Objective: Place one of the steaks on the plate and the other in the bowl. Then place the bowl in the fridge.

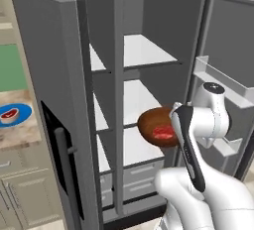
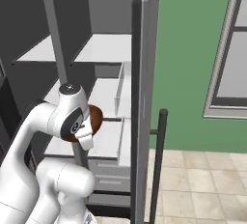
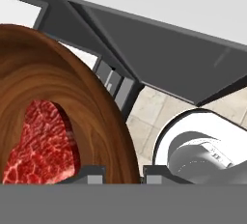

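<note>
The hand (image 3: 123, 172) is nearest in the hand view, its two dark fingertips (image 3: 91, 174) pinching the rim of the brown bowl (image 3: 72, 107), one tip inside the rim and one outside. The bowl is tipped strongly toward the camera, and a bright red steak (image 3: 41, 143) lies against its inner wall.

In the left base view the white arm rises from the lower right and carries the bowl (image 1: 156, 125) in front of the open fridge (image 1: 119, 21), at the height of the middle white shelf (image 1: 136, 97) in the right compartment; whether the bowl touches a shelf cannot be told. The red steak (image 1: 162, 134) shows inside it. In the right base view the bowl (image 2: 95, 117) peeks out behind the wrist, just before the shelves.

Both fridge doors stand open. Farther off to the left, on the counter (image 1: 20, 135), the blue plate (image 1: 15, 115) holds the other steak (image 1: 9, 114), red with a pale rim.
</note>
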{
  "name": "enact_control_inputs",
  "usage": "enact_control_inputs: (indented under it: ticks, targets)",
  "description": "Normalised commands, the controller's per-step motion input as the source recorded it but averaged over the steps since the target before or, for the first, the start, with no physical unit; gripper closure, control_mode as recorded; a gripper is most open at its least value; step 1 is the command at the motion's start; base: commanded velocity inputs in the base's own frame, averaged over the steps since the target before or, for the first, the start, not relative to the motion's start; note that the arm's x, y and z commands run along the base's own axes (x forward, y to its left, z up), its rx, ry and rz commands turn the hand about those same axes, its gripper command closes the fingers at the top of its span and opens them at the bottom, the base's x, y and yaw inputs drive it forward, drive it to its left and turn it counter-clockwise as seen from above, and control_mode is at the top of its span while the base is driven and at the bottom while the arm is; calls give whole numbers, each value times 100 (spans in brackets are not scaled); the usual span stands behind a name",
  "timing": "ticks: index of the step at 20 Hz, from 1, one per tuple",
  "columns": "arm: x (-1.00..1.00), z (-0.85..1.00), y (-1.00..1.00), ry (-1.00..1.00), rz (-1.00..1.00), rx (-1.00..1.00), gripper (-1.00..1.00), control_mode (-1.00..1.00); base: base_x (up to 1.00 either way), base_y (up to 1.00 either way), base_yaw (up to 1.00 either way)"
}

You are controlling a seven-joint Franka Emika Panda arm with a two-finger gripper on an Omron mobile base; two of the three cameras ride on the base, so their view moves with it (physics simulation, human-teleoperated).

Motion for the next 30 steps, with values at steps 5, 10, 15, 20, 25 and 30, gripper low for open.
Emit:
enact_control_inputs:
  ticks: [5,10,15,20,25,30]
  targets:
    - [0,0,0,0,0,0,100,100,48,-3,1]
    - [0,0,0,0,0,0,100,100,44,0,2]
    - [0,0,0,0,0,0,100,100,40,0,4]
    - [0,0,0,0,0,0,100,100,32,0,7]
    - [0,0,0,0,0,0,100,-100,5,0,2]
    - [10,-8,-4,-1,-6,0,100,-100,0,0,0]
